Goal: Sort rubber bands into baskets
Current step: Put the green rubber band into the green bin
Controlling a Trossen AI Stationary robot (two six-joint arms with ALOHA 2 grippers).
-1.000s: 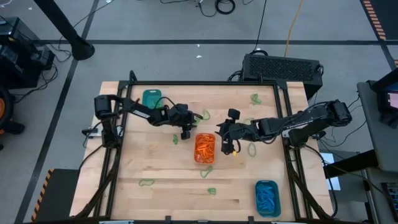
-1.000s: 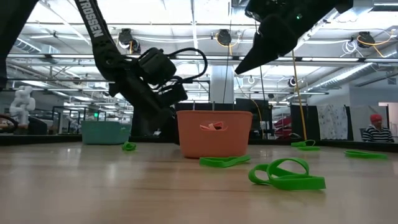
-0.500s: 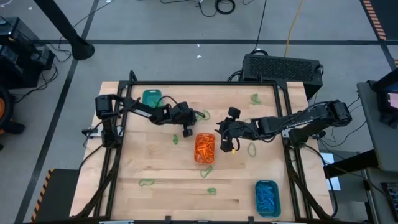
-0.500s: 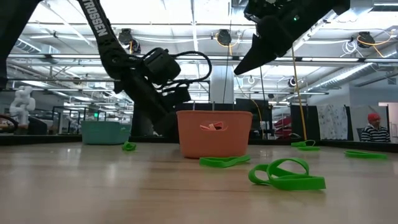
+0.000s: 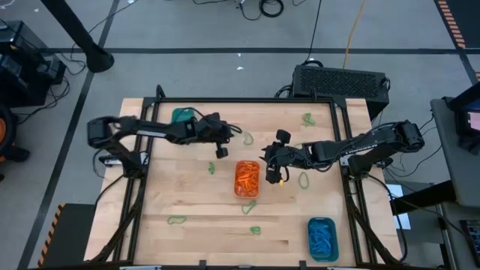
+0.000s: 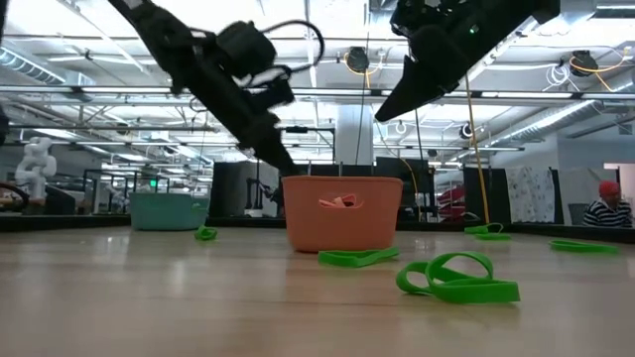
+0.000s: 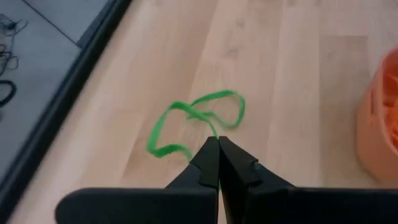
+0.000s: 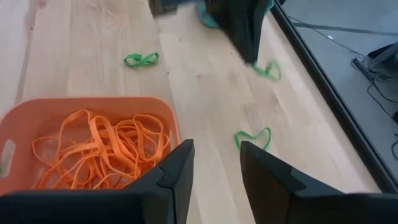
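Left gripper [image 7: 217,144] clenched on green rubber band [image 7: 198,124], lifted above table, centre frame; teal basket [image 5: 182,117] close by, upper left. Right gripper [image 8: 211,155] released, idle beside orange basket [image 8: 25,118].

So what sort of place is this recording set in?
Probably a robotics lab or workshop in an industrial hall: a light wooden work table on a dark metal frame stands on grey concrete floor with loose cables, and the low view shows exposed ceiling beams with hanging cable reels.
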